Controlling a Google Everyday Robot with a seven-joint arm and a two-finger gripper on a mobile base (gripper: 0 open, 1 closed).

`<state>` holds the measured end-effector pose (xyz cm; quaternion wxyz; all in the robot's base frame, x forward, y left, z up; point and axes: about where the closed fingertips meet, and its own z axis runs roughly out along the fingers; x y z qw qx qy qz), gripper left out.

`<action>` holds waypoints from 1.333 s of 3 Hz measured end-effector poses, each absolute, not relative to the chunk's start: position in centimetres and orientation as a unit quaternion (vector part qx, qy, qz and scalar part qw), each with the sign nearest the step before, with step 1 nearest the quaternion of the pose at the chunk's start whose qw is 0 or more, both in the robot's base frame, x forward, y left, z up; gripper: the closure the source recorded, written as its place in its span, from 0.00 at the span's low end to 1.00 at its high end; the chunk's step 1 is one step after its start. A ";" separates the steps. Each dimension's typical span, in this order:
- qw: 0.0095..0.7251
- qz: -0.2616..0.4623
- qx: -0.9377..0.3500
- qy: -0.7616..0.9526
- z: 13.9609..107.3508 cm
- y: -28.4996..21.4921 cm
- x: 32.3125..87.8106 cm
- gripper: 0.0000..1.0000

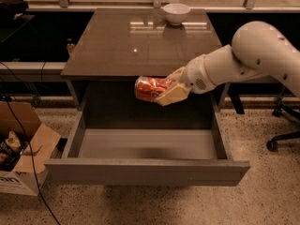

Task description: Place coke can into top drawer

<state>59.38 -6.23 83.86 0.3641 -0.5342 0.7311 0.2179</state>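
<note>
The coke can (150, 88) is red with white lettering and lies on its side in my gripper (165, 89). The gripper's cream fingers are shut on the can's right end. It hangs in the air in front of the cabinet top's front edge, over the back part of the open top drawer (140, 170). The drawer is pulled far out and its light grey floor is bare. My white arm reaches in from the right.
A white bowl (176, 13) stands at the back of the cabinet top (131, 46). An open cardboard box (21, 149) with things in it sits on the floor at left. An office chair base (283, 137) stands at right.
</note>
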 end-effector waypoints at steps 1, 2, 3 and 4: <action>0.349 0.231 -0.515 0.748 79.2 -6.0 59.2 1.00; 0.332 0.240 -0.472 0.780 73.3 -6.4 58.9 0.98; 0.317 0.241 -0.438 0.806 69.5 -6.8 58.7 0.75; 0.278 0.228 -0.407 0.839 64.7 -7.6 58.0 0.44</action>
